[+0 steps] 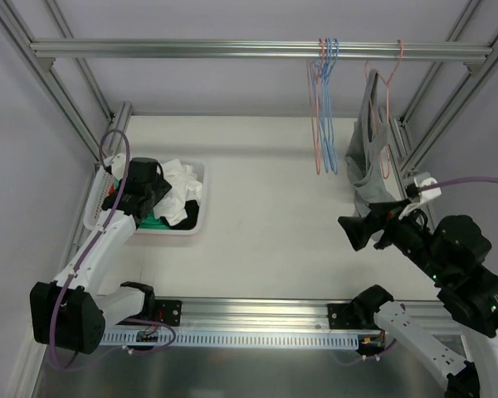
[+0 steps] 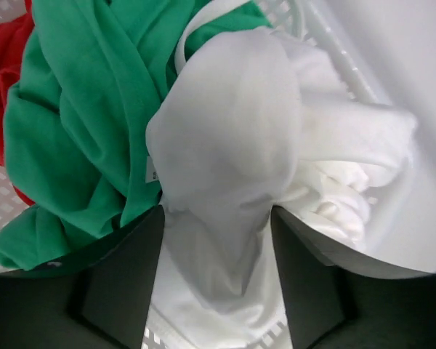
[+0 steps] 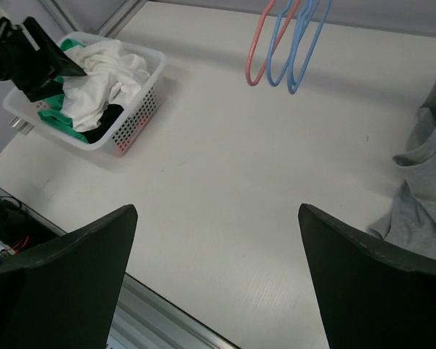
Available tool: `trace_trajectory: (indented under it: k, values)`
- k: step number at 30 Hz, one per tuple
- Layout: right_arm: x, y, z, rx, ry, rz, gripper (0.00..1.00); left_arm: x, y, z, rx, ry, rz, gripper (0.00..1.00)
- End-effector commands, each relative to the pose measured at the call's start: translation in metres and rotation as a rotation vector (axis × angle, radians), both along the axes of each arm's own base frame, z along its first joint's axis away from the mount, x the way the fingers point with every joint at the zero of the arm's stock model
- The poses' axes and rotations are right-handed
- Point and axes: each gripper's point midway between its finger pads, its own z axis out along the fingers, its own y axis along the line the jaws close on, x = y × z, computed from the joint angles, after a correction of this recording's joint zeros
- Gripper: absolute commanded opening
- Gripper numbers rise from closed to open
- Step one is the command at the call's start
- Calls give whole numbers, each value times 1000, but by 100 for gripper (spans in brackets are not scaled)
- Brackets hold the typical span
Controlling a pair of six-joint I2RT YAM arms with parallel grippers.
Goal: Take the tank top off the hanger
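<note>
Right gripper (image 1: 357,231) of mine gapes wide, empty, beside the limp grey tank top (image 1: 367,157) on its thin pink hanger (image 1: 387,149); my left gripper (image 2: 216,218) straddles crumpled white cloth (image 2: 225,145), grip unclear.

The top external camera looks down from behind the near edge of the white desk (image 1: 266,215) toward its far edge, covering the whole top. The left wrist camera hangs very close over the white perforated plastic basket (image 1: 183,231) by the left edge. The right wrist camera looks from the near right corner toward the far left, sharing that basket, the pink and blue wire hangers (image 3: 276,51) and the grey tank top (image 3: 421,174) with the overhead view.
</note>
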Motion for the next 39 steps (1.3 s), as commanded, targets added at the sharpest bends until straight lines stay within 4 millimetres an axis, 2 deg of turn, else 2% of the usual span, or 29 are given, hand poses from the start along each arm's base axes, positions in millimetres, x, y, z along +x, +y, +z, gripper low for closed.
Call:
trace_trajectory:
  k: [1,5,6,8,10,11,12,13,14,15,17,18,19,20,22,23,26,31,34,36,39]
  values:
    - [24,-15,16,-69,-12,-124,99,-1,11,40,41,-70,11,62]
    - [52,-16,36,-159,10,-188,100,-4,7,74,29,-136,-26,84]
    - [59,-20,40,-182,10,-225,100,-5,5,81,24,-152,-43,86]
    - [75,-29,48,-234,22,-288,100,-6,-6,102,12,-193,-134,98]
    - [95,-27,61,-252,56,-292,100,-13,-23,132,-23,-258,-244,99]
    - [106,-40,66,-241,76,-343,100,-20,-29,147,-5,-293,-310,99]
    - [119,-34,74,-225,91,-315,99,-25,-42,158,-8,-315,-381,99]
    - [128,-42,78,-224,99,-346,99,-32,-50,162,-8,-305,-439,99]
    - [138,-57,80,-231,107,-397,99,-38,-61,177,6,-327,-519,99]
    - [145,-56,81,-227,117,-376,97,-46,-76,178,9,-315,-589,99]
    - [170,-70,83,-240,139,-411,93,-60,-86,173,44,-269,-667,99]
    - [177,-68,83,-231,146,-385,90,-65,-91,169,51,-254,-696,99]
    - [193,-71,79,-236,165,-386,86,-73,-98,156,51,-219,-736,99]
    - [201,-74,78,-245,169,-384,83,-77,-100,152,50,-214,-755,99]
    - [217,-70,74,-244,180,-345,73,-85,-108,139,29,-186,-807,99]
    - [231,-68,75,-247,173,-328,70,-89,-109,130,26,-168,-822,99]
    - [255,-76,76,-272,165,-363,60,-95,-112,116,29,-140,-858,99]
    - [272,-80,71,-288,174,-385,43,-102,-111,110,40,-141,-891,99]
    - [276,-85,64,-304,186,-409,35,-105,-108,118,54,-175,-898,99]
    - [278,-87,63,-307,187,-418,22,-108,-108,124,52,-194,-903,99]
    - [279,-87,67,-299,173,-425,10,-108,-109,129,47,-209,-904,99]
